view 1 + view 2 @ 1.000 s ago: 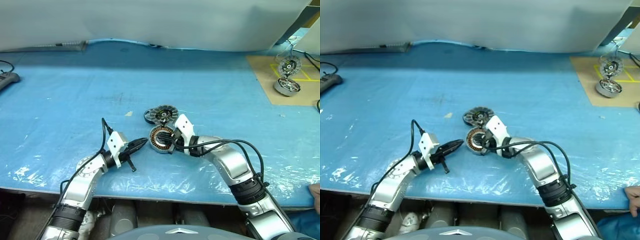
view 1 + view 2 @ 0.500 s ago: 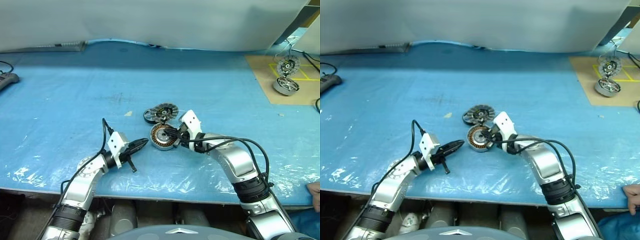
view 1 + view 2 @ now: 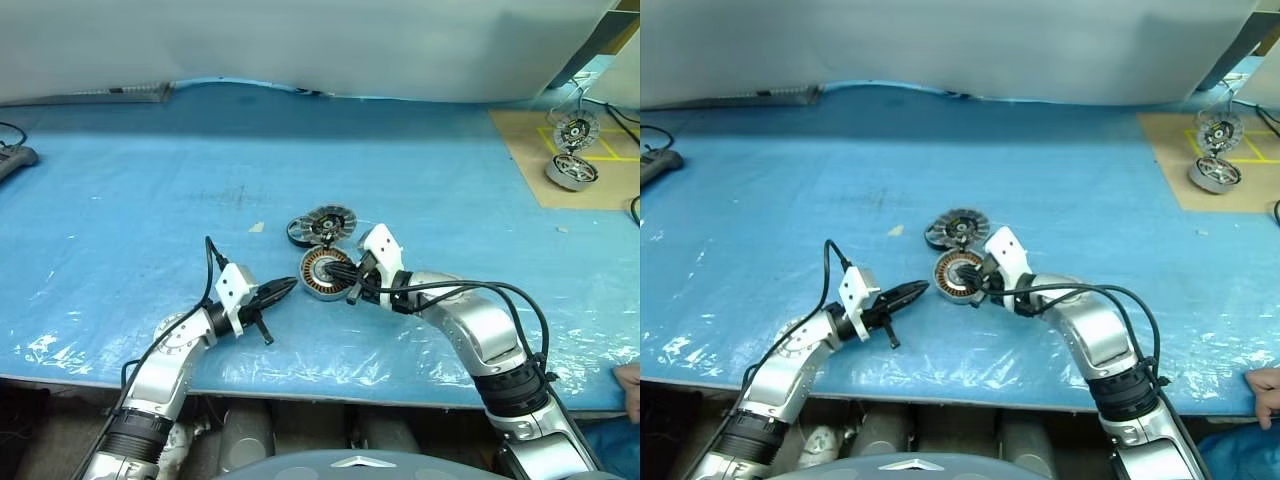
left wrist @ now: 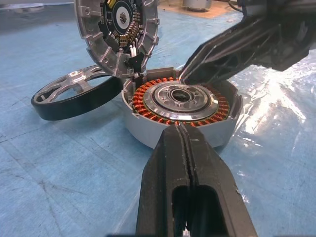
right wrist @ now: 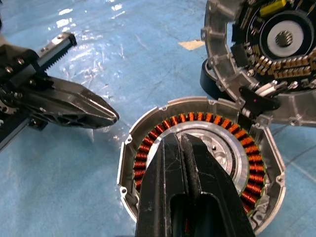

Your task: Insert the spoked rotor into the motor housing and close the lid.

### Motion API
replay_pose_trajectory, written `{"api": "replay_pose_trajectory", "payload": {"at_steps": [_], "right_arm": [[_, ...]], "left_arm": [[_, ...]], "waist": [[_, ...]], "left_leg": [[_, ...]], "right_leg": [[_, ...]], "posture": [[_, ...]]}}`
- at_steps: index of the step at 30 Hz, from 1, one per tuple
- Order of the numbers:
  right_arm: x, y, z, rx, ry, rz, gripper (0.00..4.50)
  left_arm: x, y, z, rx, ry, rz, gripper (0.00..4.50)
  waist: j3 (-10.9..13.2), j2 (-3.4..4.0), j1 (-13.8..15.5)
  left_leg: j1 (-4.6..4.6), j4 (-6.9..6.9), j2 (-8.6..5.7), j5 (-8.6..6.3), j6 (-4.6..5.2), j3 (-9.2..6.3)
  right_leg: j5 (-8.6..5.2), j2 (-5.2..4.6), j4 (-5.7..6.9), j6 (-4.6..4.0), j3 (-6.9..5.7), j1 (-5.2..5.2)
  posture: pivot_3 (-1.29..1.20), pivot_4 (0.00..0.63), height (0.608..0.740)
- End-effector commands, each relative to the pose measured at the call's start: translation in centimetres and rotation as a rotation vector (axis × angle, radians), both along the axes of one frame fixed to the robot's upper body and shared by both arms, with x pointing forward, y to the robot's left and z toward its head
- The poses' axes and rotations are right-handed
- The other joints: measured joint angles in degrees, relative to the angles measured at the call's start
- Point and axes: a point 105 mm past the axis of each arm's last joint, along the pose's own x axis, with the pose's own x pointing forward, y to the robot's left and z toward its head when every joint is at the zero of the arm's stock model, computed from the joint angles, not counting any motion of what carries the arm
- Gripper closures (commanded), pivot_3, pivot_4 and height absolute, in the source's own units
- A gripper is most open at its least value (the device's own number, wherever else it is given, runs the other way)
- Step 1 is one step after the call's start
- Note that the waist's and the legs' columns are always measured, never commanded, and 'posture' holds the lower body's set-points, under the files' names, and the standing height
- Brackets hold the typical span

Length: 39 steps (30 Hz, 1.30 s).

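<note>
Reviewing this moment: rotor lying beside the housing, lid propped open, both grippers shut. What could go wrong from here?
1. The right gripper hovers shut over the motor housing; pressing down may scrape the copper windings.
2. The lid stands open on its hinge; a bump might drop it shut before the spoked rotor, lying on the blue sheet against the housing, goes in.
3. The shut left gripper points at the housing and may nudge it.

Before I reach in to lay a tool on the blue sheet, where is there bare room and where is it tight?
Free: the wide blue sheet between the cluster and the white backdrop, and the stretch running right to the tan board. Crowded: the middle, where the motor housing, raised lid and spoked rotor sit together, with the left gripper and right gripper closing in.
</note>
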Motion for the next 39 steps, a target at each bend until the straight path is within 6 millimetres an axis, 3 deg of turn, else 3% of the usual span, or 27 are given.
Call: {"api": "replay_pose_trajectory", "payload": {"at_steps": [1, 11, 18, 22, 29, 32, 39], "right_arm": [[0.5, 0.1, -0.4, -0.025, -0.023, -0.018, 4.47], [1.1, 0.0, -0.8, -0.085, -0.039, -0.038, 4.47], [-0.9, 0.4, 2.1, 0.055, -0.044, 0.072, 4.47], [-1.1, -1.1, 2.9, 0.119, -0.037, 0.041, 4.47], [-1.6, -3.6, 2.6, 0.163, -0.104, 0.000, 4.47], [-1.5, -4.6, 1.5, 0.144, -0.105, -0.045, 4.47], [-1.7, -5.2, 0.3, 0.129, -0.108, -0.086, 4.47]], "left_arm": [[-0.1, -0.3, 1.1, -0.013, -0.036, -0.022, 4.50], [0.0, -0.3, 1.1, -0.010, -0.038, -0.022, 4.50], [0.4, 0.4, 1.4, -0.019, -0.046, 0.022, 4.50], [2.4, 2.1, 2.6, -0.044, -0.050, 0.152, 4.50], [6.9, 4.4, 3.7, 0.019, -0.013, 0.300, 4.50], [8.7, 4.5, 4.4, 0.018, 0.048, 0.266, 4.50], [10.7, 4.9, 4.2, 0.086, 0.223, 0.093, 4.50]], "waist": [[0.0, 0.00, 0.0], [0.0, 0.00, 0.0], [0.0, 0.00, 0.1], [0.0, 0.00, 0.2], [0.0, 0.00, 0.1], [0.0, -0.01, 0.2], [0.0, -0.01, 0.1]], "left_leg": [[-0.01, 0.01, 0.00, 0.00, 0.00, 0.00], [0.02, 0.01, 0.00, 0.00, 0.00, 0.01], [-0.02, 0.00, 0.00, 0.00, 0.00, 0.01], [-0.04, 0.00, 0.00, 0.00, 0.00, 0.01], [-0.03, 0.12, -0.02, 0.00, 0.00, 0.00], [-0.10, 0.14, -0.01, 0.00, 0.00, -0.01], [-0.10, 0.12, -0.04, 0.01, 0.00, -0.01]], "right_leg": [[0.00, -0.01, 0.00, 0.00, 0.01, 0.00], [0.00, 0.00, 0.01, 0.00, 0.03, 0.01], [0.00, 0.00, 0.00, 0.01, 0.03, -0.02], [0.00, 0.00, 0.01, 0.01, 0.02, -0.04], [0.00, 0.00, 0.02, 0.01, 0.06, -0.01], [0.01, 0.01, 0.05, 0.01, 0.02, -0.07], [0.01, 0.02, 0.05, 0.01, 0.04, -0.08]], "posture": [[0.00, 0.150, 0.740], [0.00, 0.150, 0.740], [0.00, 0.150, 0.740], [0.00, 0.150, 0.740], [0.00, 0.150, 0.740], [0.00, 0.150, 0.740], [0.00, 0.150, 0.740]]}}
